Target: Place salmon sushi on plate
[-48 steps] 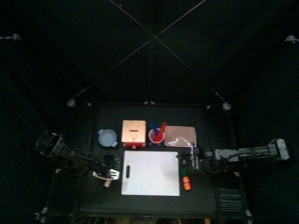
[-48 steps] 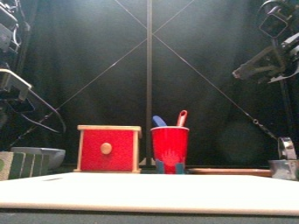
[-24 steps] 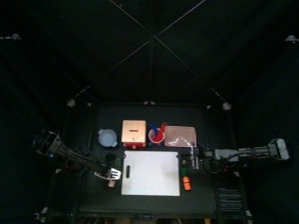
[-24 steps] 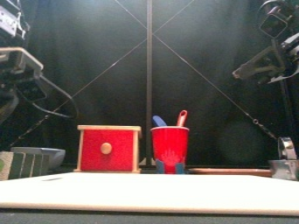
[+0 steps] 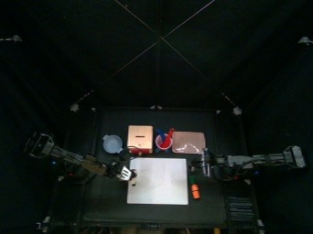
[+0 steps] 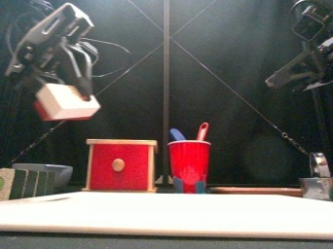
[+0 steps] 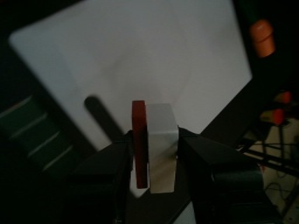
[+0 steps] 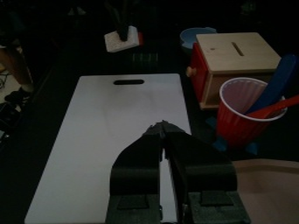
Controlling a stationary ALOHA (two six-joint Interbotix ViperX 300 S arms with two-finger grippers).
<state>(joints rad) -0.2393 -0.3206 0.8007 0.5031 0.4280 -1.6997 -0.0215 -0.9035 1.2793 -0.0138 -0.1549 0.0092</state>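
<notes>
A matt white plastic cutting board (image 8: 111, 140) fills the front middle of the dull black surface (image 5: 215, 203). The sushi piece (image 7: 153, 145), a smooth white block with a red-orange slab on one face, looks like moulded plastic, pinched in the left claw (image 7: 155, 159) of matt black plastic. Along the back edge, a red box (image 8: 237, 59) with a pale, wood-like top stands beside a glossy red plastic cup (image 8: 246, 109). Black cloth curtains (image 6: 235, 68) hang behind.
</notes>
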